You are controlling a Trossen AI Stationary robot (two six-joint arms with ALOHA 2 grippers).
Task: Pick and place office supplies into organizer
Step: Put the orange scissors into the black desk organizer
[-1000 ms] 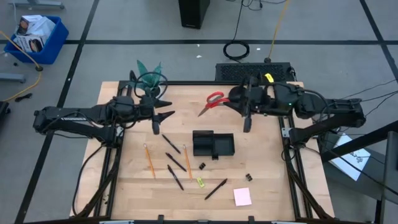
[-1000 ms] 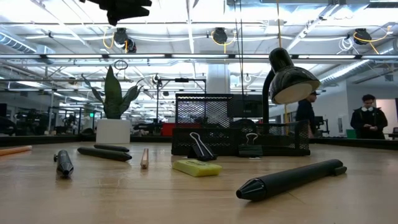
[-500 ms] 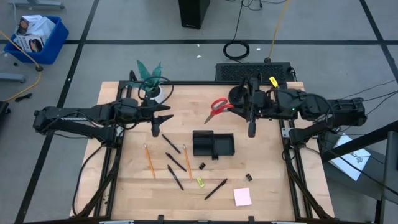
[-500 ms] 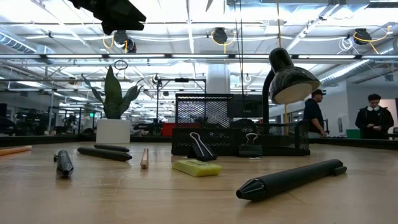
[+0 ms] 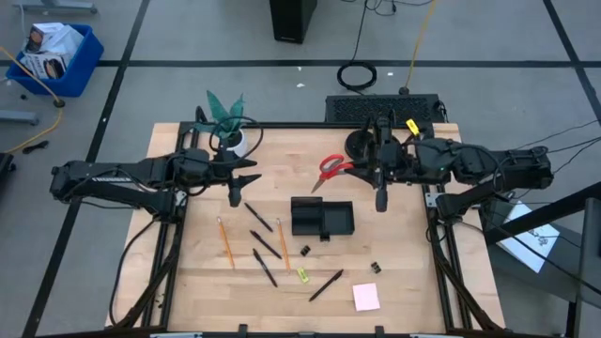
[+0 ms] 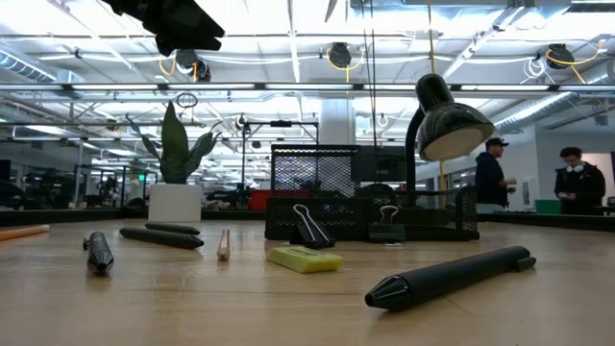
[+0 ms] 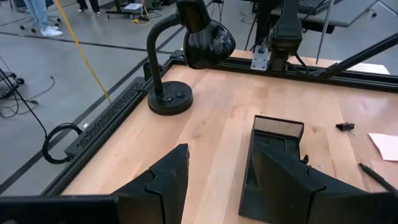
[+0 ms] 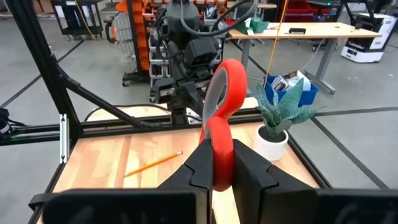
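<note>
Your right gripper is clamped on the red-handled steel scissors, carried above the far middle of the pale wooden worktop, just beyond the low black compartment organizer. In the right wrist view the fingers pinch one red plastic handle loop, so the blades hang out to the left. Judge the scissors as rigid and fairly light, but the smooth plastic loop could pivot in the grip and the blade end will swing; lower them level and slowly.

Your left gripper waits open at the far left of the worktop, holding nothing.

Left to collect, nearer than the organizer: thin orange wooden pencils, slim black pens, small black binder clips, a tiny yellow-green piece and a pale pink sticky-note pad. The pencils and pens will likely roll; take them mid-length. The pad is flat and soft, so pinch it by an edge.

No brand or writing is legible.
</note>
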